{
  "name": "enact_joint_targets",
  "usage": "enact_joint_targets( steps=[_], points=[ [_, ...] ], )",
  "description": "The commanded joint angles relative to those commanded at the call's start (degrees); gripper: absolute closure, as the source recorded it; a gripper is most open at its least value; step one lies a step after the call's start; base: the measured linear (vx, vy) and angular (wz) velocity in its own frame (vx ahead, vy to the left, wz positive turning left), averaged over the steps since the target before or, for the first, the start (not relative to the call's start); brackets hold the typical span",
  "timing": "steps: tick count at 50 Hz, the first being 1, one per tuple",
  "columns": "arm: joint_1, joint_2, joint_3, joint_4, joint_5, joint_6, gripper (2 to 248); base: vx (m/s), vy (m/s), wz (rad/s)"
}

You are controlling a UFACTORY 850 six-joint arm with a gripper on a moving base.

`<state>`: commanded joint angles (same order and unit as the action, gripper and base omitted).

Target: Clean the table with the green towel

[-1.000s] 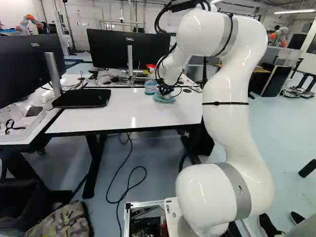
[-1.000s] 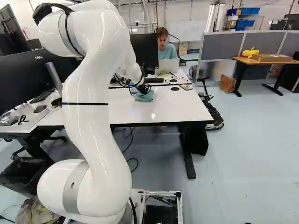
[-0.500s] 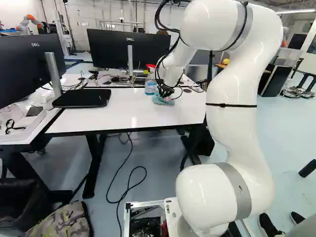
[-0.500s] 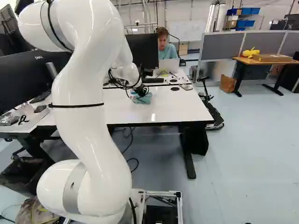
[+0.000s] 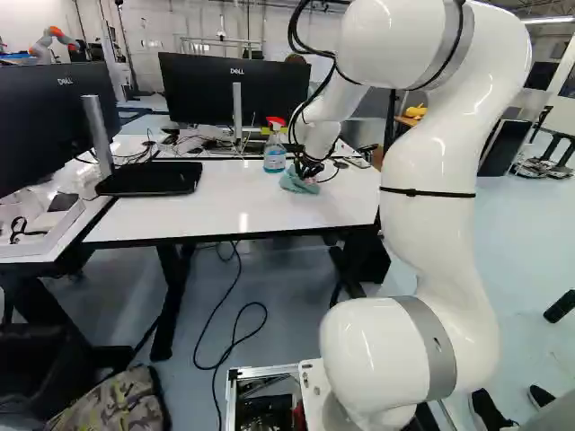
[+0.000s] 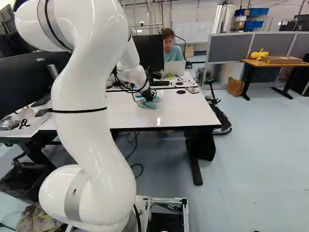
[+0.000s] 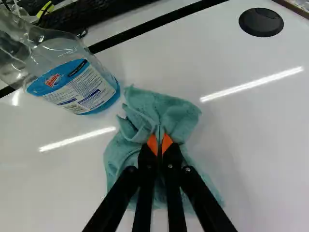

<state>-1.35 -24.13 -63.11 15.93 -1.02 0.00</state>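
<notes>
White and glossy, one arm [image 5: 431,224] rises closest to me, its top bend cut off from sight; one camouflage bag [image 5: 112,404] is partly out of the left base view too. Ahead, on the white bench [image 5: 198,211], lies one green towel [image 7: 179,116], rumpled, with one black claw [image 5: 308,171] clamped on it. Two orange pads [image 7: 152,144] pinch a fold between them, and the dark fingers cover much of the cloth behind. Just beside it stands one spray bottle [image 5: 275,154], its top cut off in the wrist view. Beyond are two black monitors [image 5: 234,90], one cropped at the left base view's edge.
</notes>
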Motion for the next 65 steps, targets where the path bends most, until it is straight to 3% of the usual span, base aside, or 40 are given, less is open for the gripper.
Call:
enact_joint_targets(
  steps=[45, 65],
  points=[
    [6.42, 9.98, 8.06, 0.00, 0.00, 0.00, 219, 0.000, 0.000, 0.000],
    [8.12, 14.63, 13.41, 0.00, 0.00, 0.00, 219, 0.000, 0.000, 0.000]
  ],
)
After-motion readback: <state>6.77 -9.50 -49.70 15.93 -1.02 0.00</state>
